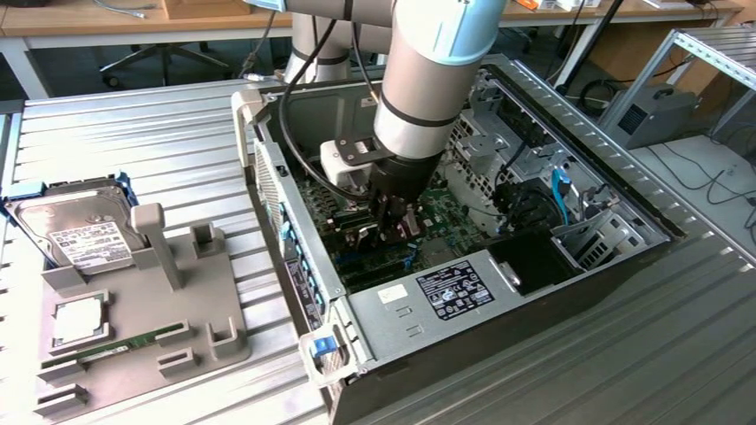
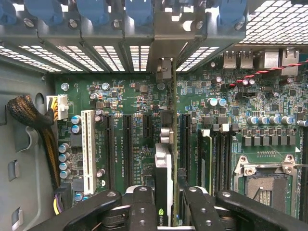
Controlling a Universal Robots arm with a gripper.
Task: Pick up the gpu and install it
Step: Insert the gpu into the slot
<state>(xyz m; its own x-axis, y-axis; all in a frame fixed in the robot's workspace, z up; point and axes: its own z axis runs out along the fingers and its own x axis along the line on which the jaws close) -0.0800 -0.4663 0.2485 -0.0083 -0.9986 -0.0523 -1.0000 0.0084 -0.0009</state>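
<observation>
The gpu [image 2: 163, 166] shows edge-on in the wrist view, a thin dark card with a silvery strip along it, standing upright over the green motherboard [image 2: 130, 96] between the black expansion slots. My gripper [image 2: 166, 199] is shut on it, one black finger on each side of the card. In the exterior view the gripper [image 1: 396, 221] is down inside the open computer case [image 1: 614, 252], low over the motherboard. The card's lower edge and the slot beneath it are hidden.
Left of the case a grey fixture [image 1: 207, 305] carries a silver hard drive [image 1: 77, 232], a processor [image 1: 77, 323] and a green memory stick [image 1: 119, 345]. Inside the case are a white slot [image 2: 88, 149], a cable bundle [image 2: 29, 113], a processor socket [image 2: 264, 178] and blue clips [image 2: 139, 12].
</observation>
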